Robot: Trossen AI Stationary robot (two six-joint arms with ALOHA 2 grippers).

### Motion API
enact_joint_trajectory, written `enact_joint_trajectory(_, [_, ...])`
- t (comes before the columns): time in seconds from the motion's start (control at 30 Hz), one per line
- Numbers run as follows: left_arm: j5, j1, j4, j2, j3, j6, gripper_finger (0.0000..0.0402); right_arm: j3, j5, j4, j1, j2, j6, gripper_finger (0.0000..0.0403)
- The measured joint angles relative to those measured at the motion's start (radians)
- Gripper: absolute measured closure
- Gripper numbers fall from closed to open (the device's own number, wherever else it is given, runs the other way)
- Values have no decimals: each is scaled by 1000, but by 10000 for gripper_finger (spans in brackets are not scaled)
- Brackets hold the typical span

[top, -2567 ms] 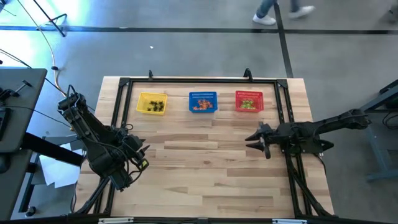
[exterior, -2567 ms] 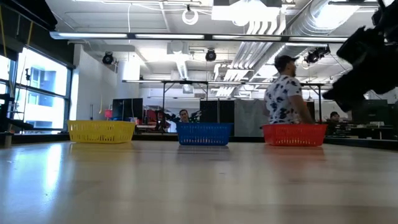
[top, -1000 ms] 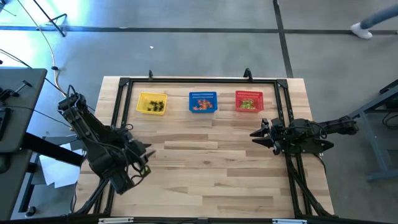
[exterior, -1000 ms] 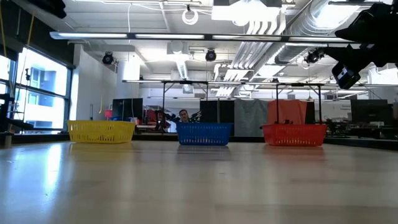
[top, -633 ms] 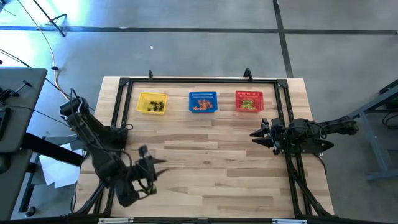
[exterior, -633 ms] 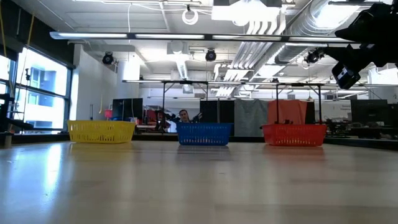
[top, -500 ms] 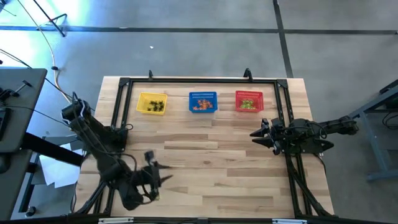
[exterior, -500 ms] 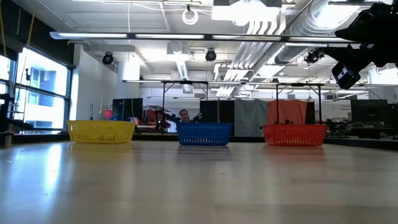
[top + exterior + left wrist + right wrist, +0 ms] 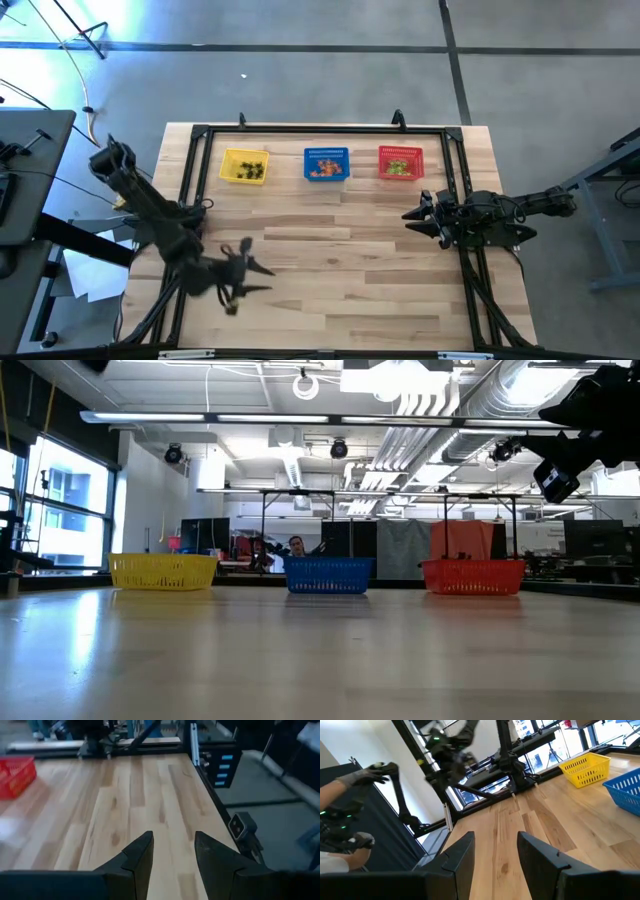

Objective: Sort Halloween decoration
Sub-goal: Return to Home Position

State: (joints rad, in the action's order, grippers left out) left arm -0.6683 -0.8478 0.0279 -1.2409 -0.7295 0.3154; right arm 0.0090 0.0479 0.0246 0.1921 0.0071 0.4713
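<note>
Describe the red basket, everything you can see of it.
The red basket is a small rectangular mesh container, plastic by its look, with low slatted walls. It stands upright on the wooden table, rightmost of three in a row along the far edge, apart from the blue basket. Inside lie tiny trinkets, mostly light green, a few orange. Nothing grips it; the right pincer hangs clear of it.

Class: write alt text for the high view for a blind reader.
A yellow basket of black trinkets, a blue basket of orange trinkets and a red basket of green trinkets stand in a row along the far edge of a wooden table. Nearer, the left gripper and right gripper hang over the wood, fingers open, empty.
</note>
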Motion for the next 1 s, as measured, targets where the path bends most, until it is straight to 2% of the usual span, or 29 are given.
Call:
enact_joint_trajectory(0.17, [2,17,215,236,278,70,268,0,0,0,0,0,0,258])
enact_joint_trajectory(0.33, [5,16,234,454,446,98,268,0,0,0,0,-1,0,258])
enact_joint_trajectory(0.43, [41,17,218,552,492,41,268,0,0,0,0,0,0,258])
enact_joint_trajectory(0.6, [186,16,194,670,494,-141,268,0,0,0,0,-1,0,258])
enact_joint_trajectory(0.7, [240,16,188,733,494,-240,268,0,0,0,0,-1,0,258])
enact_joint_trajectory(0.83, [258,16,130,806,497,-306,268,0,0,0,0,-1,0,258])
enact_joint_trajectory(1.0, [269,16,194,895,580,-308,268,0,0,0,0,-1,0,258])
